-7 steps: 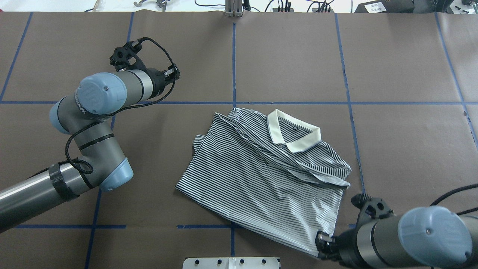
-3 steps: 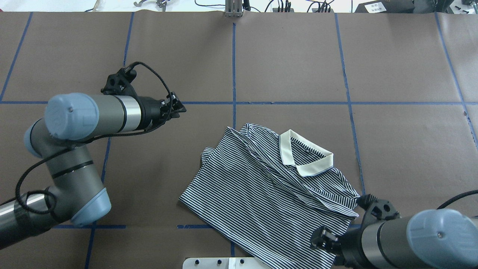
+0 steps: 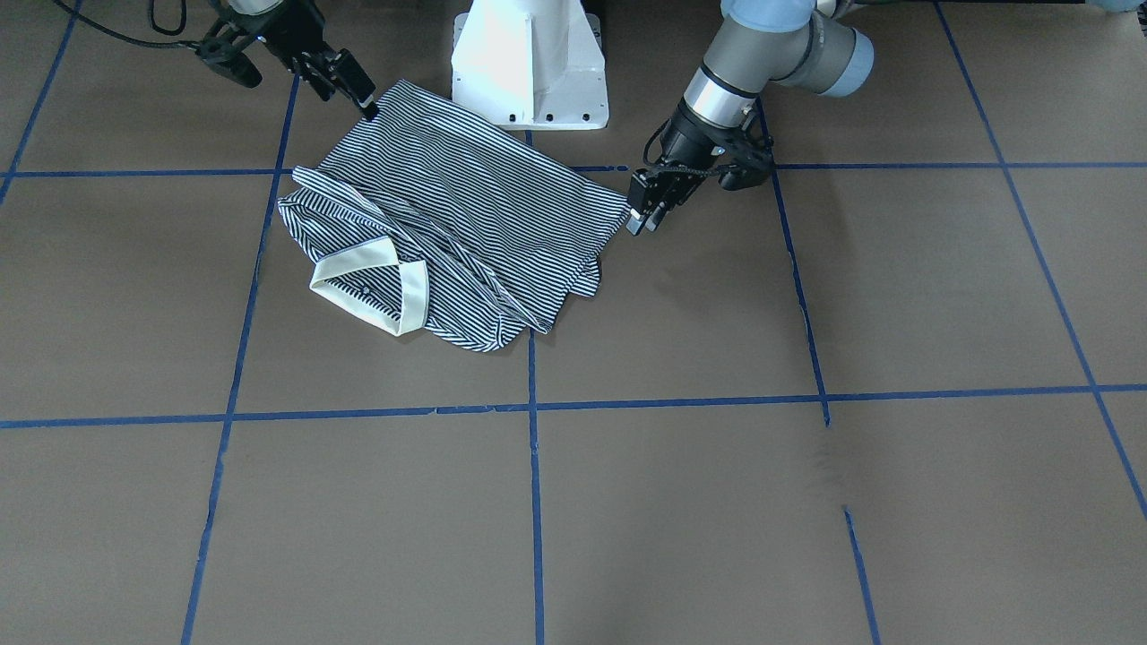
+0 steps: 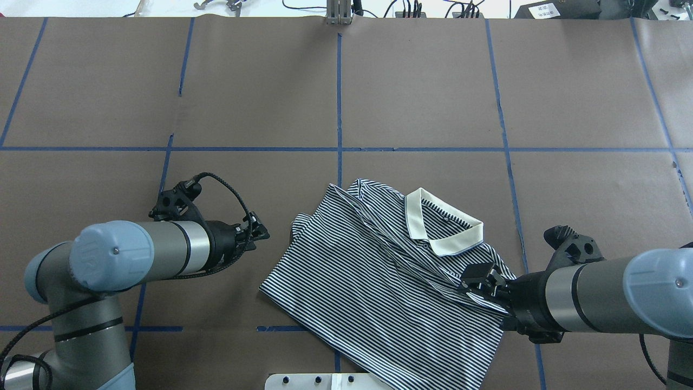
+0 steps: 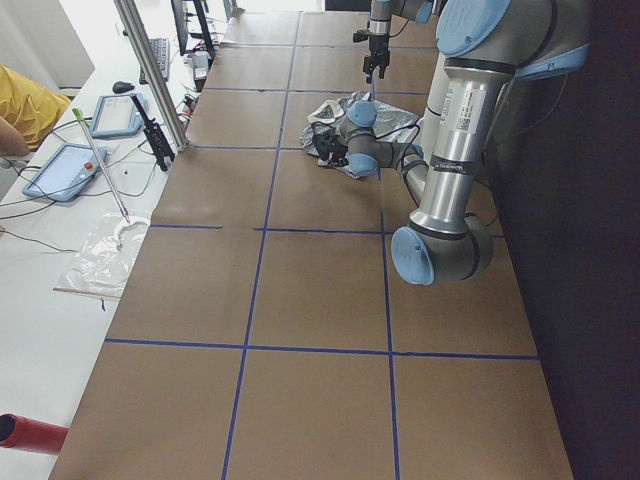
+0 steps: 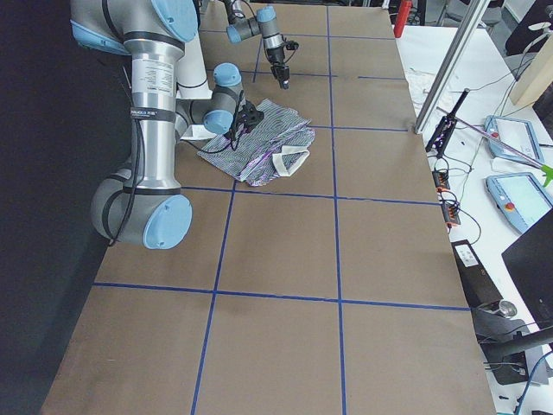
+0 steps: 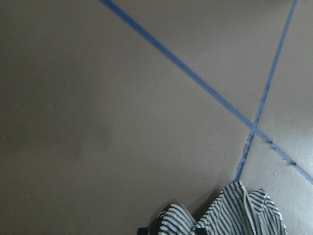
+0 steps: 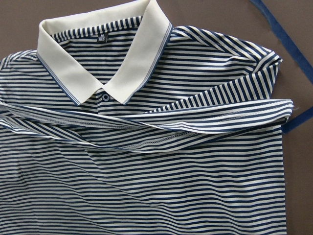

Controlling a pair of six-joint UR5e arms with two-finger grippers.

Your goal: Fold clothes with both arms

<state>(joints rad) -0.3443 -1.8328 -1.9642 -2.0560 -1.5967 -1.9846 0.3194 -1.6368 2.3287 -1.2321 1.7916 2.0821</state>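
The striped polo shirt (image 4: 379, 281) lies crumpled face up near the table's front edge, with its cream collar (image 4: 441, 230) toward the far right. It also shows in the front view (image 3: 466, 206) and fills the right wrist view (image 8: 146, 171). My left gripper (image 4: 261, 233) hangs just left of the shirt, apart from it, and looks open and empty. In the front view it (image 3: 641, 217) is beside the hem corner. My right gripper (image 4: 475, 277) hovers over the shirt's right sleeve, looks open and holds nothing. No fingers show in its wrist view.
The white pedestal base (image 3: 529, 63) stands right behind the shirt's hem. A metal plate (image 4: 325, 382) sits at the near edge. Blue tape lines (image 4: 339, 97) grid the brown table cover. Tablets and cables (image 5: 75, 165) lie on a side bench beyond the far edge.
The shirt slid toward the near right, then stayed put. The right gripper left the hem and moved up over the right sleeve. The left gripper swung nearer, to beside the shirt's left edge.
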